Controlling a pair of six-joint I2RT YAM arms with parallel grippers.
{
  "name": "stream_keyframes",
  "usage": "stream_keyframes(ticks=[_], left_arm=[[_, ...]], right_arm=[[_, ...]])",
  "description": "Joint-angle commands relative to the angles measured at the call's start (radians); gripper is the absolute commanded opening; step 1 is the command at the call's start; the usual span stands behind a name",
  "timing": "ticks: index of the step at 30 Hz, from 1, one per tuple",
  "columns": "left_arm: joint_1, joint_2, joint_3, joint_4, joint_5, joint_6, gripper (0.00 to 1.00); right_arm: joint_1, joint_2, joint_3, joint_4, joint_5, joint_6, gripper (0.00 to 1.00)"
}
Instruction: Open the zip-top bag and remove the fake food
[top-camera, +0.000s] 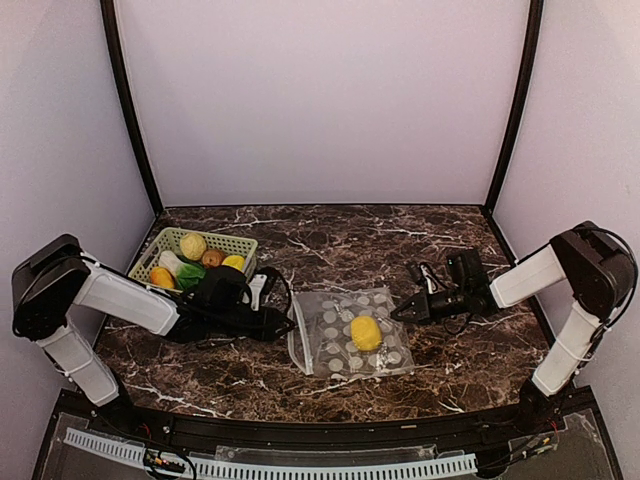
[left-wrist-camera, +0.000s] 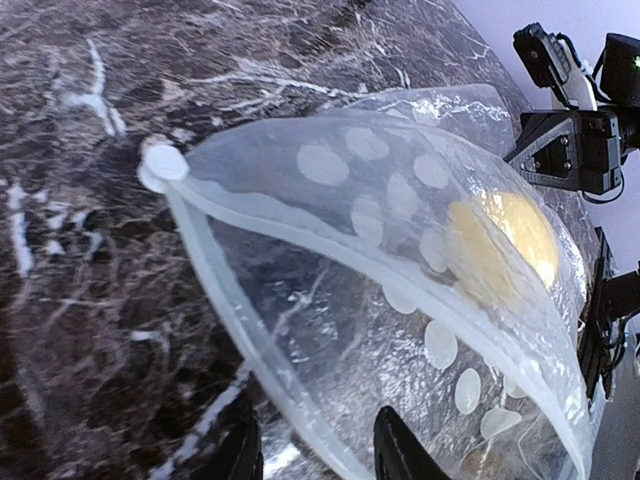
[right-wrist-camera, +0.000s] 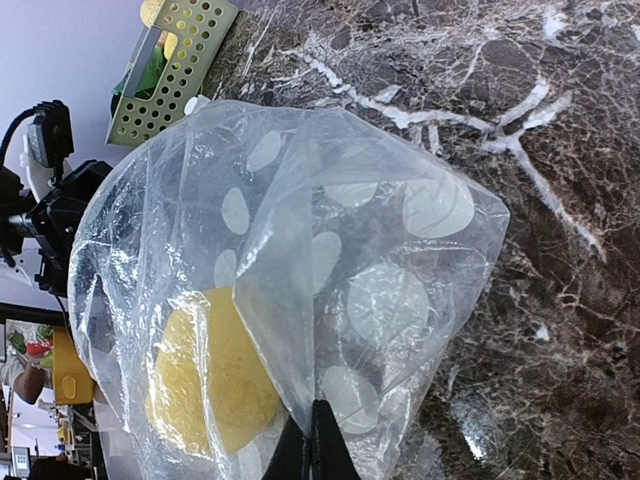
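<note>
The zip-top bag (top-camera: 350, 335) lies flat mid-table, its mouth to the left. One piece of fake food, a yellow lemon (top-camera: 366, 332), is inside it. My left gripper (top-camera: 286, 322) is at the mouth. In the left wrist view the mouth gapes open and the gripper (left-wrist-camera: 315, 460) is open, one finger either side of the lower zip strip (left-wrist-camera: 215, 290); the lemon (left-wrist-camera: 510, 235) shows through the plastic. My right gripper (top-camera: 402, 311) is shut on the bag's closed end and pinches a fold of plastic (right-wrist-camera: 318, 445) beside the lemon (right-wrist-camera: 210, 380).
A pale green slotted basket (top-camera: 240, 243) at the back left holds several toy fruits and vegetables; it also shows in the right wrist view (right-wrist-camera: 180, 70). The left arm lies just in front of it. Purple walls enclose the dark marble table (top-camera: 400, 240).
</note>
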Motion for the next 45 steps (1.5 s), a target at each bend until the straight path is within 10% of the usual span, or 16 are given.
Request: stream_keyframes(ticks=[1, 14, 28, 45], left_arm=[[-0.059, 0.110, 0.084, 0.122, 0.054, -0.035, 0.35], [-0.161, 0.429, 0.304, 0.278, 0.181, -0.097, 0.37], [-0.225, 0.521, 0.363, 0.410, 0.260, -0.138, 0.76], [-0.281, 0.617, 0.450, 0.441, 0.256, -0.151, 0.79]], right_arm=[[-0.002, -0.027, -0.003, -0.013, -0.014, -0.023, 0.00], [0.040, -0.013, -0.047, 0.048, 0.017, 0.018, 0.00], [0.143, -0.033, -0.100, 0.110, 0.232, 0.123, 0.00], [0.278, -0.008, -0.174, 0.264, 0.487, 0.308, 0.00]])
